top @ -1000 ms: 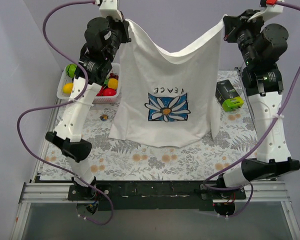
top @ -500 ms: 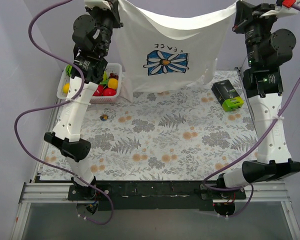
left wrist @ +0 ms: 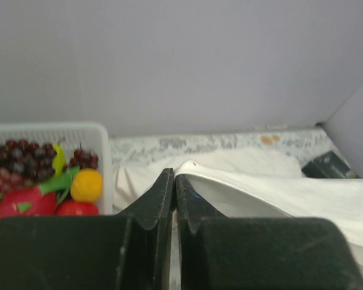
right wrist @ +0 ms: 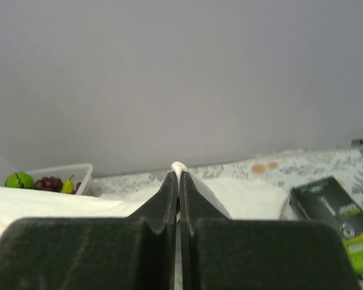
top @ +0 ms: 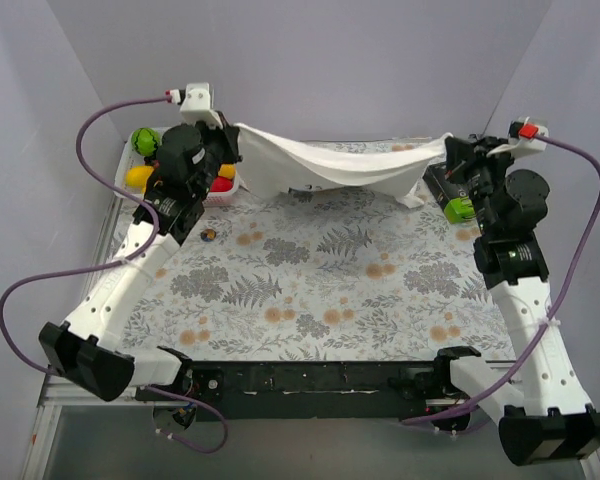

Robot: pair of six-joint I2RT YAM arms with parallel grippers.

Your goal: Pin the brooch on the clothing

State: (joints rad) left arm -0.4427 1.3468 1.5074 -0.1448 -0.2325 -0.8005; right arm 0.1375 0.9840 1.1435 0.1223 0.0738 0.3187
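The white T-shirt (top: 330,165) hangs between my two grippers with its far end on the back of the table, bunched so its logo is hidden. My left gripper (top: 230,130) is shut on one shirt corner (left wrist: 190,168). My right gripper (top: 450,147) is shut on the other corner (right wrist: 178,167). The shirt sags toward the floral tablecloth (top: 320,290). The brooch (top: 208,235), a tiny dark disc, lies on the cloth at the left, near the left arm and in front of the basket.
A white basket (top: 140,185) of toy fruit stands at the back left; it also shows in the left wrist view (left wrist: 48,133). A black and green box (top: 458,200) lies at the back right, also in the right wrist view (right wrist: 336,217).
Both grippers have come down and toward the front, still well above the table, laying the shirt's far end on the back of the table. The brooch has not moved.
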